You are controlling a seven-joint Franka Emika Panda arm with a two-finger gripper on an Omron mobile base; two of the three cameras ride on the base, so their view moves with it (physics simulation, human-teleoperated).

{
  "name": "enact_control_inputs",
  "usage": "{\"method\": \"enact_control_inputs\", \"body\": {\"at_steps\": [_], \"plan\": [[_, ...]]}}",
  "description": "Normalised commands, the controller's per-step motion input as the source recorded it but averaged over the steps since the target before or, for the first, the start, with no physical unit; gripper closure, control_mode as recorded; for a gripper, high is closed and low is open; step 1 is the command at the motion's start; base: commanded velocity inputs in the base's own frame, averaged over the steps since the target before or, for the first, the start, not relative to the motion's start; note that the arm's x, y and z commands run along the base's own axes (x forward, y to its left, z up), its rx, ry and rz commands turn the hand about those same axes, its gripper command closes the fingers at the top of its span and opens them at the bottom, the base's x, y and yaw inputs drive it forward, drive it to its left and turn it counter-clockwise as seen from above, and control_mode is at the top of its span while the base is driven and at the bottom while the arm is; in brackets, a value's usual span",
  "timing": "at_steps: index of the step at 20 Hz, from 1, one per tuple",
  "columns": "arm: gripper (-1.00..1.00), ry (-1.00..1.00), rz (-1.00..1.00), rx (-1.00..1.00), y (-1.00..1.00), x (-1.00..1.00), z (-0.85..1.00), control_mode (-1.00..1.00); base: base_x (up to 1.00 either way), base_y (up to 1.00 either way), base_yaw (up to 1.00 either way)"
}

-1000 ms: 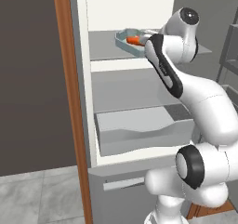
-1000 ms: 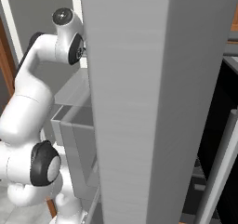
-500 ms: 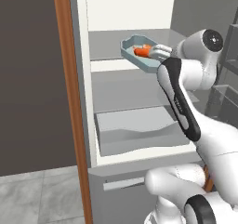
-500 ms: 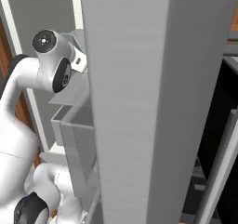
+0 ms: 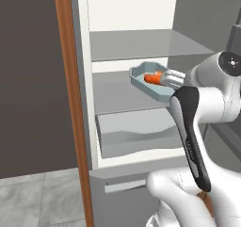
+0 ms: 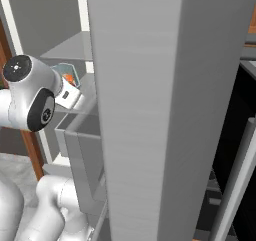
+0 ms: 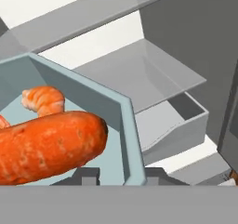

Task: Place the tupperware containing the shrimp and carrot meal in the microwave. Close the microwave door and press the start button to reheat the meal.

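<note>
An open white-lined refrigerator compartment (image 5: 127, 14) holds a flat grey upper shelf (image 5: 141, 44) and a second grey shelf (image 5: 117, 92) beneath it. Below sits a pale grey drawer bin (image 5: 134, 132). A brown wooden vertical trim (image 5: 70, 103) borders the left side, above a grey tiled floor (image 5: 37, 202).

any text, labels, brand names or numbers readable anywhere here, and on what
None: no readable text, label, brand or number.
The tupperware is plain pale blue with no print.
The fridge shelves and the drawer are unmarked.
The gripper carries no lettering.
</note>
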Motion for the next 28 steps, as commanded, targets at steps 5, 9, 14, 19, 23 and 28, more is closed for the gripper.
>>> {"method": "enact_control_inputs", "body": {"at_steps": [5, 9, 14, 19, 23, 28], "plan": [[1.00, -0.03, -0.07, 0.07, -0.39, -0.80, -0.46, -1.00, 0.00, 0.00, 0.00], [1.00, -0.02, -0.02, 0.03, -0.14, -0.04, 0.00, -1.00, 0.00, 0.00, 0.00], [1.00, 0.00, 0.00, 0.00, 0.00, 0.00, 0.00, -1.00, 0.00, 0.00, 0.00], [1.00, 0.00, 0.00, 0.00, 0.00, 0.00, 0.00, -1.00, 0.00, 0.00, 0.00], [1.00, 0.00, 0.00, 0.00, 0.00, -0.29, 0.00, -1.00, 0.00, 0.00, 0.00], [1.00, 0.00, 0.02, 0.00, 0.00, -0.69, 0.00, -1.00, 0.00, 0.00, 0.00]]}}
